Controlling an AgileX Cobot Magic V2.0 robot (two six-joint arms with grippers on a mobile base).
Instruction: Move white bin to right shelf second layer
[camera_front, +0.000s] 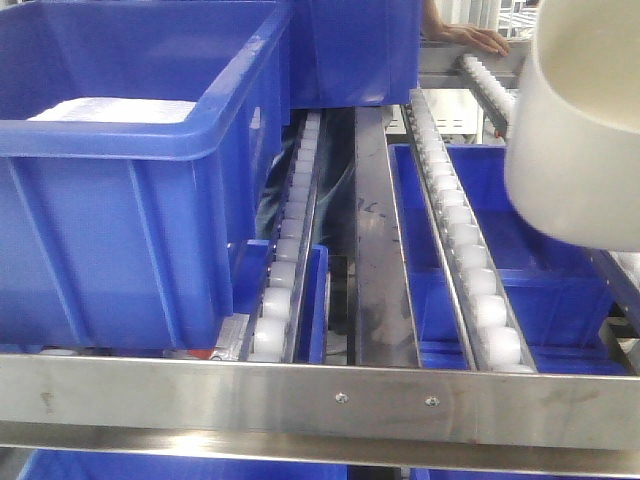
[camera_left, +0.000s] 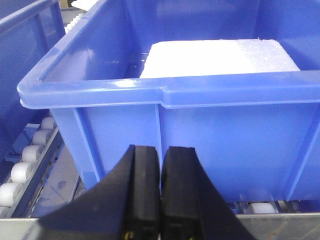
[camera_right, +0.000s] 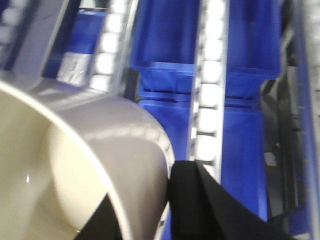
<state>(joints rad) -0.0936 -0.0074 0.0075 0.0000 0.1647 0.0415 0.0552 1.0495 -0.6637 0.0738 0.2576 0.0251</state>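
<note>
At the right edge of the front view, the white bin hung tilted above the right shelf second layer, clear of its roller rails; open space lay between the rails, while a blue crate filled the left half. In the right wrist view, the right gripper was clamped on the bin's rim, one dark finger outside the wall. The left gripper pointed at the crate's near wall, its fingers pressed together on nothing.

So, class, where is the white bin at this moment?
In the front view the white bin hangs at the right edge, above the right roller rail; the right gripper grips its rim.
</note>
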